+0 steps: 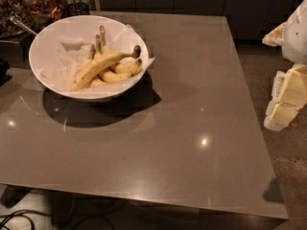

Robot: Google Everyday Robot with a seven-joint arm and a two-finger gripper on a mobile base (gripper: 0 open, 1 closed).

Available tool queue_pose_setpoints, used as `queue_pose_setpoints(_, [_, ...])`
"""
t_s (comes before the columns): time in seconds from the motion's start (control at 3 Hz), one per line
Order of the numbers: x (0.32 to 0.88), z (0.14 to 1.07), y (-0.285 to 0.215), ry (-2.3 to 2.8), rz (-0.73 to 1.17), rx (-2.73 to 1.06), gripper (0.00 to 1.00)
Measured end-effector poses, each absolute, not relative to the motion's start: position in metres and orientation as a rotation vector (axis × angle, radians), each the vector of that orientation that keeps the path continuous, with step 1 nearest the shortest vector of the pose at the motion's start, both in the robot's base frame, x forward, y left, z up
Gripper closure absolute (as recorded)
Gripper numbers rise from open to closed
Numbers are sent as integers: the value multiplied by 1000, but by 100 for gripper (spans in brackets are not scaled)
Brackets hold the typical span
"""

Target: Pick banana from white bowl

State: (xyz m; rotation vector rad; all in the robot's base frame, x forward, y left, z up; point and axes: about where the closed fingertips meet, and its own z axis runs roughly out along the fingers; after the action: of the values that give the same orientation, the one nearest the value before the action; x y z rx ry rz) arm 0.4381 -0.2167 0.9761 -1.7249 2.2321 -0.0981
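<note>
The white bowl [53, 25] stands on the far left part of the grey table and is lined with crumpled white paper. Several yellow bananas lie in it. The banana [100, 65], the longest one, lies on top of the others, running diagonally with its dark brown stem end pointing up right toward the bowl's rim. My gripper [287, 98] shows as cream and white parts at the right edge of the view, beyond the table's right edge and far from the bowl. It holds nothing that I can see.
The glossy grey table [192, 128] stretches from the bowl to the right and front edges. Containers of snacks [43, 4] and a metal handle [21, 25] sit behind the bowl at the back left. Dark cabinets stand behind the table. Cables [14, 219] lie on the floor at the front left.
</note>
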Motion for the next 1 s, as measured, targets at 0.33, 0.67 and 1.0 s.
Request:
queue_pose_setpoints(0.33, [438,977,-216,2230,-101,-1725,0])
queue_pose_setpoints(0.67, [443,980,-195,2215,-131,-1827,0])
queue_pose_setpoints(1.0, [456,979,-162,2181,-175,-1989,0])
